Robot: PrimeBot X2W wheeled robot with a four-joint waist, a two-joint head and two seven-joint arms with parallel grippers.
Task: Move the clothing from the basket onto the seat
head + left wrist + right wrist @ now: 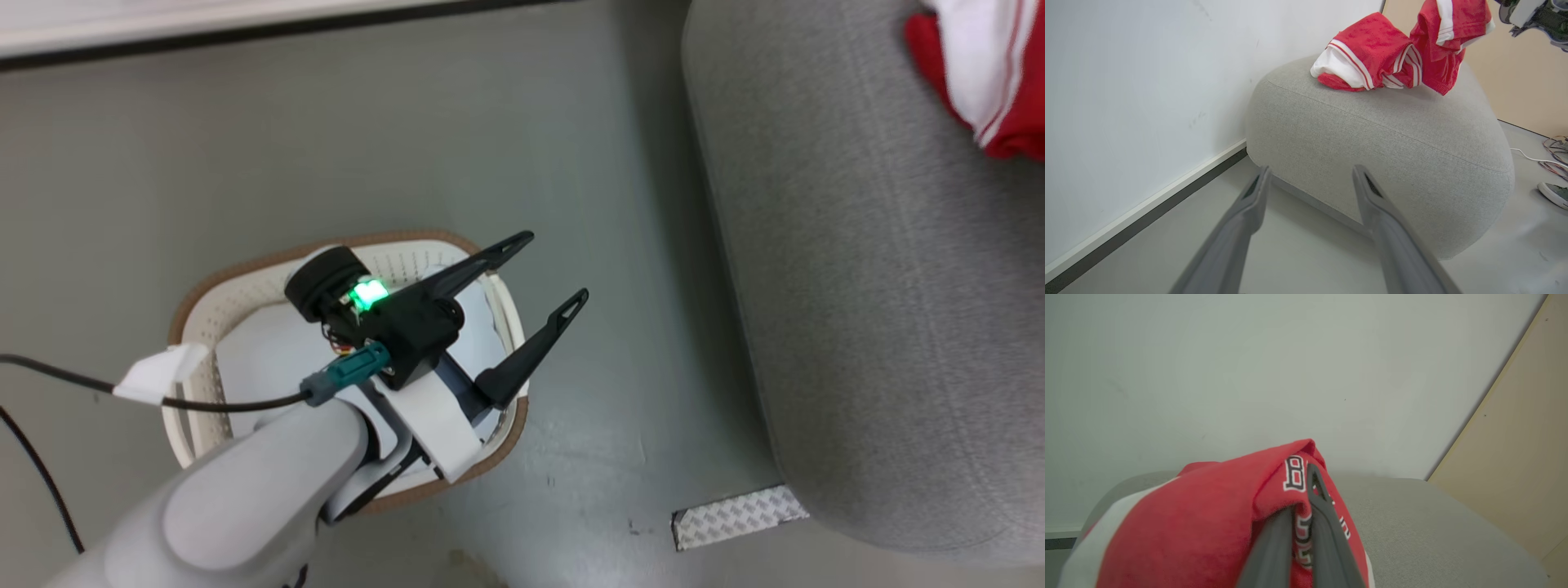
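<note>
Clothing (pixel 1208 522) in right tool (pixel 1300 498), above seat (pixel 1412 522)

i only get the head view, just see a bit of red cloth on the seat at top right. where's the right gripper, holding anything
Observer: The right wrist view has the right gripper shut on a red garment with block lettering, up over the seat.
Operator: so is another piece down on the seat
Observer: Yes. In the left wrist view a second garment, red with white stripes, lies bunched on the seat top beside the hanging one.
Operator: what's past the seat's far end
Observer: A shoe and some cables on the floor.
</note>
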